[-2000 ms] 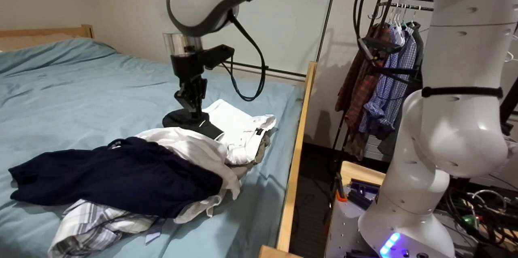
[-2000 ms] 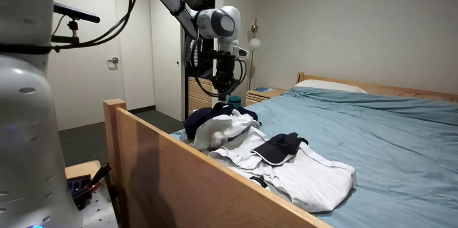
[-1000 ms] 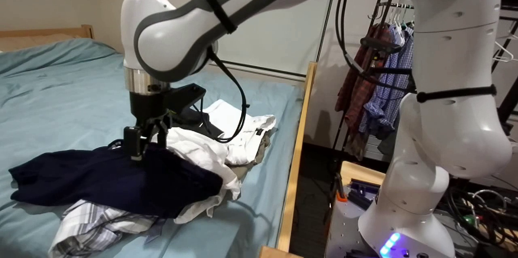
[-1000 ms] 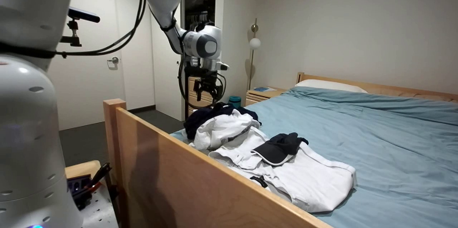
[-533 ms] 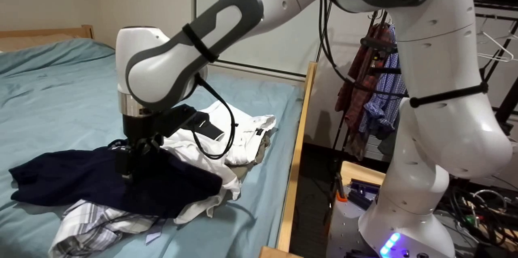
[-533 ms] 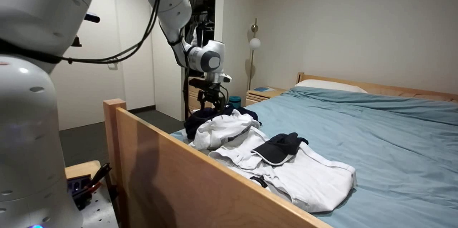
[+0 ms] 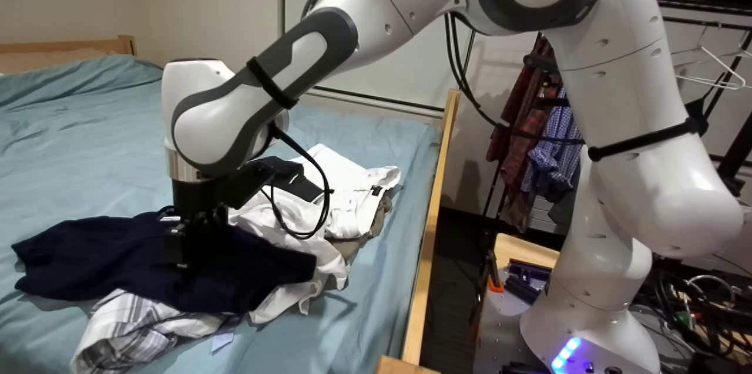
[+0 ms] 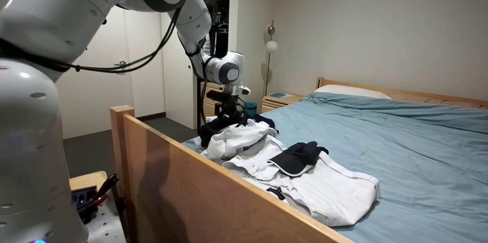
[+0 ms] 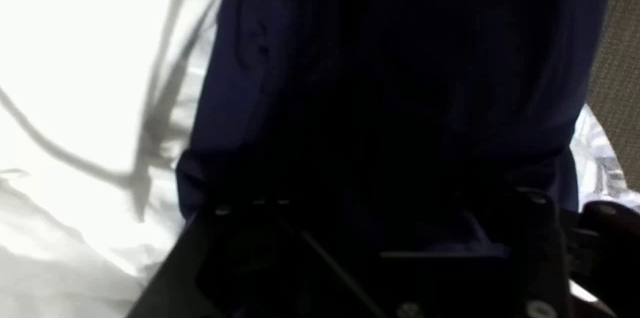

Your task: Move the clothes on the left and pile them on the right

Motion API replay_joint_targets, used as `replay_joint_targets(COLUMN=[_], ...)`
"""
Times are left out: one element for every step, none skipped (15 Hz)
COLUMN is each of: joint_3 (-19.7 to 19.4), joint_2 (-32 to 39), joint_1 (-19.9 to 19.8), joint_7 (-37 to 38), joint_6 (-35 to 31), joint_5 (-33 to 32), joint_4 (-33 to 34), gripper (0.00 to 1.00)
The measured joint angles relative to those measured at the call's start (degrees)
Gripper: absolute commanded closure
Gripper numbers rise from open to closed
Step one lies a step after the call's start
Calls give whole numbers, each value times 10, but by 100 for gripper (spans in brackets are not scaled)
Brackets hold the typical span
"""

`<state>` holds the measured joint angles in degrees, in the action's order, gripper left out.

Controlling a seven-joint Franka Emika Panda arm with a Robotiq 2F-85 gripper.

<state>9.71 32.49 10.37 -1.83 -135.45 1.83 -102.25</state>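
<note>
A navy garment [image 7: 88,256] lies over a crumpled white cloth [image 7: 279,303] and a plaid garment [image 7: 132,327], forming the left pile. In both exterior views my gripper [image 7: 197,256] points down into the navy garment. In the wrist view its dark fingers stand apart at the bottom, with navy fabric [image 9: 265,58] around and between them. Their tips are lost against the dark cloth. On the other side lies a folded white garment [image 8: 343,189], with a black cap [image 8: 299,157] on top. Khaki fabric [image 7: 379,215] shows beneath that white garment.
Everything lies on a bed with a blue sheet [image 7: 88,168]. A wooden footboard [image 8: 213,182] rises between the clothes and the robot base. A loop of arm cable [image 7: 322,204] hangs over the white cloth. Shirts [image 7: 555,145] hang on a rack behind the arm.
My gripper has come across above the left pile to the navy garment and down into it. The garment's near-footboard edge has shifted slightly. The cap and folded white garment have not moved.
</note>
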Motion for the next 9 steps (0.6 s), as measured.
replay_joint_targets(joint_3=[0,0,1,1,2,4,7,9,11], joint_2=[0,0,0,0,0,0,0,0,0], joint_1=[-1,-2,-4,-5,-7,-10,-13,-17,-21], joint_7=[-3,-6,-9,-12,-16,-22,-29,-36,-43], joint_6=[0,0,0,0,2,4,5,7,8], joint_5=[0,0,0,1,4,9,13,18,25], joint_4=[0,0,0,0,0,0,0,0,0], gripper=[60,66,73,79,86,90,93,93,95])
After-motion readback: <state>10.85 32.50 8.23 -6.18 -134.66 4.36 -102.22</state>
